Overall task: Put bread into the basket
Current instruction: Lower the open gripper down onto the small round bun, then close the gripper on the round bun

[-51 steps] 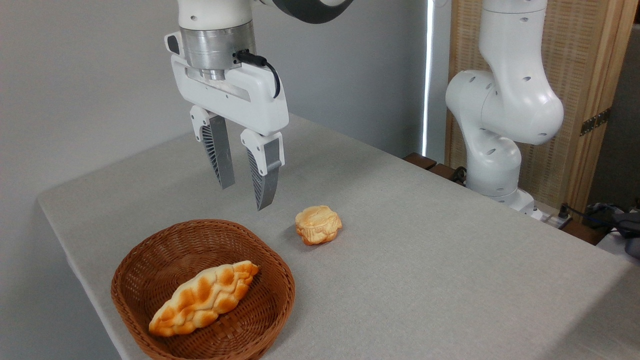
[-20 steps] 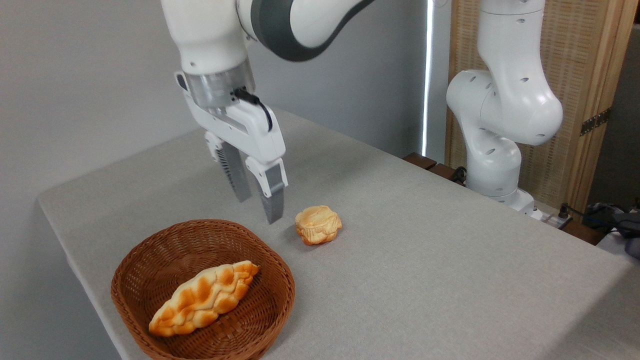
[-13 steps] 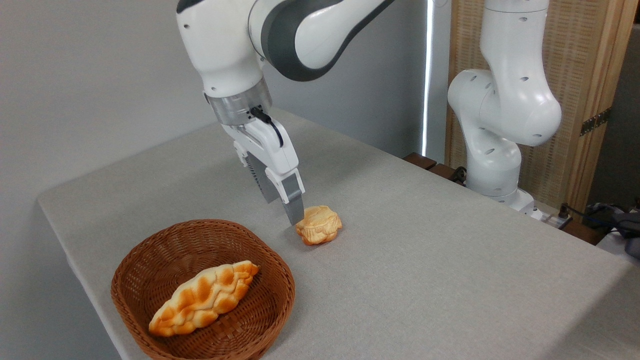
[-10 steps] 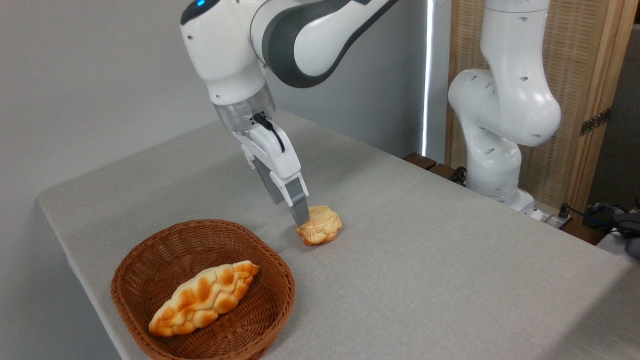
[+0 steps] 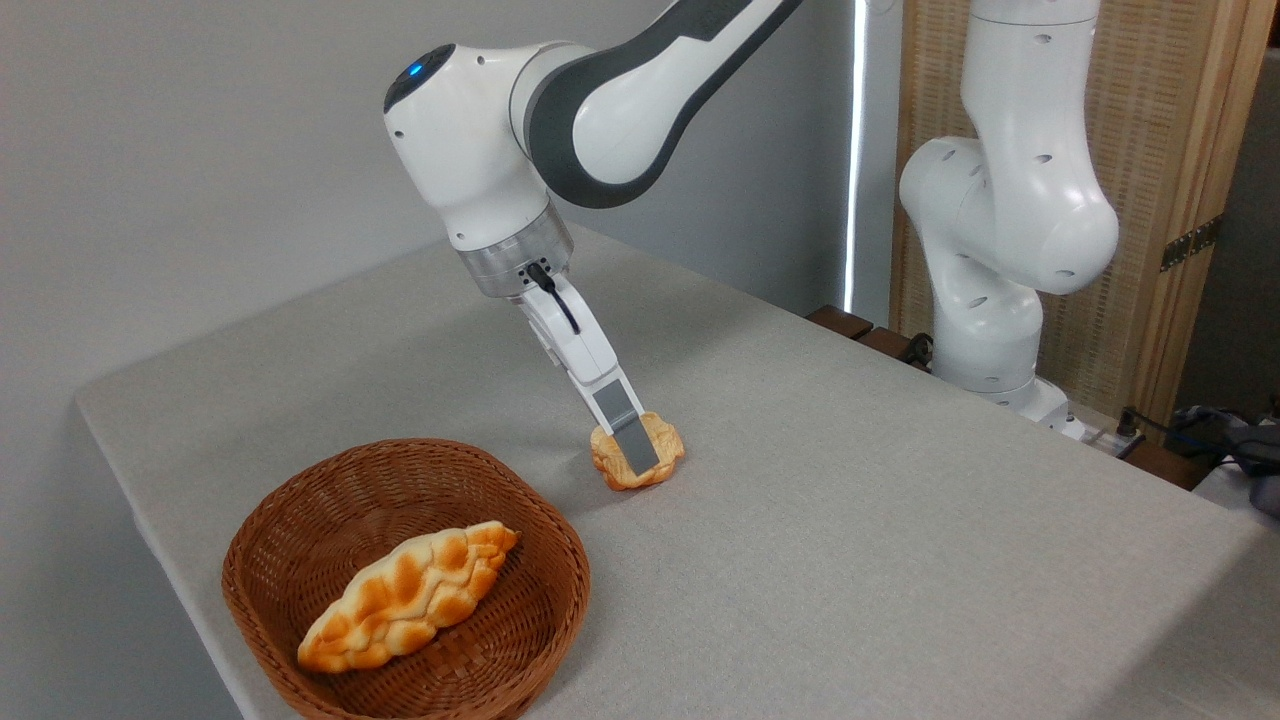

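The bread [image 5: 638, 456] is lying on the table [image 5: 850, 540] at frame centre, right of the basket [image 5: 405, 585], as the tilted gripper [image 5: 638, 455] is straddling it, closure unclear, needing a centred squeeze before lifting.

Grey cloth-covered table [image 5: 900, 520]; bearing wicker basket [image 5: 300, 520] near front-left, small bread [image 5: 668, 452] mid-surface, apart.

Gripper [image 5: 640, 452] is reaching down at a slant over the bread [image 5: 637, 456] on the grey table [image 5: 900, 540]; near finger [image 5: 628, 425] is overlapping the bun, jaw gap hidden. Basket [image 5: 405, 580] is sitting left-front, holding a braided loaf [image 5: 408, 594].
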Robot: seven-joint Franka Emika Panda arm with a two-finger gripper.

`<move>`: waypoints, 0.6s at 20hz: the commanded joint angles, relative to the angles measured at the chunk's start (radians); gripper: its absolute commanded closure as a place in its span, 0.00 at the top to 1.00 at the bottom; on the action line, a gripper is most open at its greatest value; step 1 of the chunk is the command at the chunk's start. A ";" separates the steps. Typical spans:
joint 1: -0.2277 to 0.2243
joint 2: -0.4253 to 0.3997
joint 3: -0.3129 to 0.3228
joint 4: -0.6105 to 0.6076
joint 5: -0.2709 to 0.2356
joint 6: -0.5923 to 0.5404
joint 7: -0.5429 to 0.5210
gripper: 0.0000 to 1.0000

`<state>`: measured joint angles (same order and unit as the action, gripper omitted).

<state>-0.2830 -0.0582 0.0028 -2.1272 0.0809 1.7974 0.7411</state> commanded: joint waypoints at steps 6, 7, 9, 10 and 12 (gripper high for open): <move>-0.005 -0.017 0.005 -0.017 0.022 0.005 0.112 0.33; -0.005 -0.017 0.005 -0.017 0.022 0.007 0.110 0.31; -0.005 -0.017 0.005 -0.016 0.022 0.007 0.109 0.31; -0.005 -0.015 0.005 -0.016 0.022 0.005 0.109 0.31; -0.005 -0.015 0.005 -0.016 0.022 0.005 0.107 0.32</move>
<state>-0.2831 -0.0582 0.0028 -2.1302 0.0859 1.7972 0.8334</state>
